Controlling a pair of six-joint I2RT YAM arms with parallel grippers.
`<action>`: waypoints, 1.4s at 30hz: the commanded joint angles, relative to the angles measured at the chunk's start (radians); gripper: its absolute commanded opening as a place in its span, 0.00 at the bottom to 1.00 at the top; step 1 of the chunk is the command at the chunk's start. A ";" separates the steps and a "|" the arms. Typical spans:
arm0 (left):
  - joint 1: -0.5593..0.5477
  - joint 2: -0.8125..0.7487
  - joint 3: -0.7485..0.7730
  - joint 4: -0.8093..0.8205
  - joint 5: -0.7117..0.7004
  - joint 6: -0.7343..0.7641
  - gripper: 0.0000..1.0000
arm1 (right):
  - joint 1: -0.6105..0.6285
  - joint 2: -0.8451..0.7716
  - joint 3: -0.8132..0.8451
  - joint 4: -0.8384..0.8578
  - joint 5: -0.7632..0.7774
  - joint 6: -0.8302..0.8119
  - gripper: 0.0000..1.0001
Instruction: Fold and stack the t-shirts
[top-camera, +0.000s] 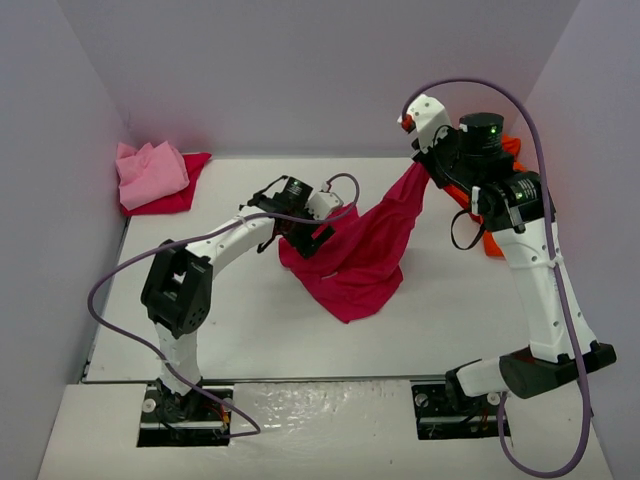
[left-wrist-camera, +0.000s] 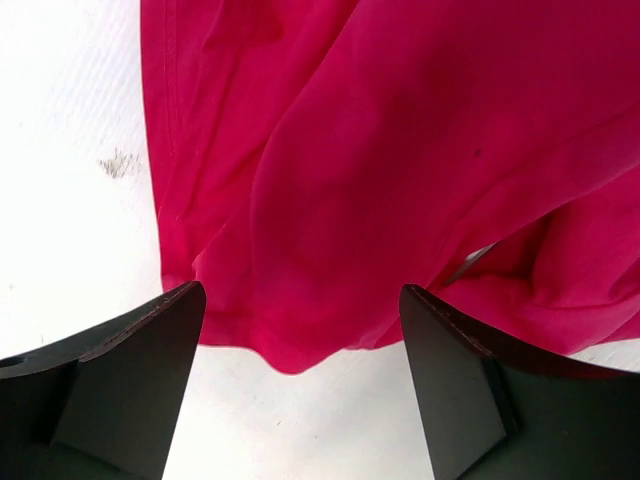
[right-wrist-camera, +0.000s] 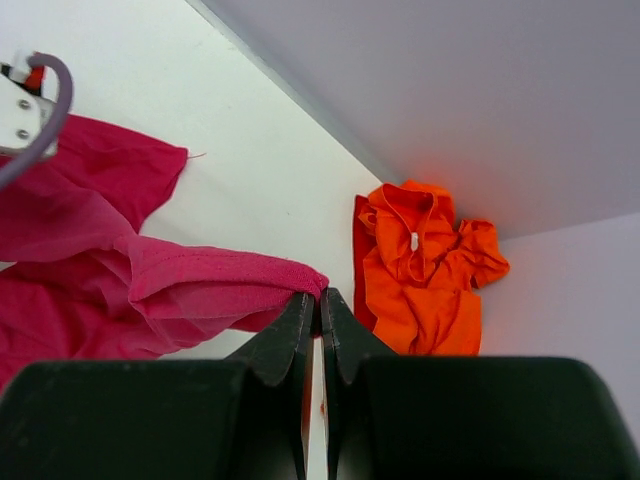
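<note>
At mid-table: 1 crimson t-shirt (top-camera: 355, 255), pinched by right gripper (right-wrist-camera: 320, 297)
Far-left: 1 pink t-shirt (top-camera: 150, 170) on 1 red t-shirt (top-camera: 186, 194)
Far right: 1 orange t-shirt (right-wrist-camera: 420, 285)
Left gripper (left-wrist-camera: 300, 292): wide, empty

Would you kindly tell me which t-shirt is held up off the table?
The middle crimson t-shirt, pinched by the right gripper; the orange t-shirt and pink t-shirt lie unheld.

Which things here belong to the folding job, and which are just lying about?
Job: soft crimson-magenta cloth t-shirt in the right hand; crumpled bright orange cloth t-shirt; light pink cloth t-shirt, far-left corner.
Lying about: a dark smudge on the white table.
</note>
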 joint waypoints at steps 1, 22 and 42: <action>0.021 -0.131 -0.018 0.054 -0.013 0.038 0.76 | -0.005 -0.049 -0.086 0.116 0.038 -0.009 0.00; -0.052 -0.110 -0.160 0.087 -0.052 0.108 0.72 | -0.005 -0.041 -0.122 0.141 0.053 -0.010 0.00; -0.054 0.001 -0.112 0.089 -0.113 0.112 0.00 | -0.005 -0.056 -0.158 0.147 0.069 -0.038 0.00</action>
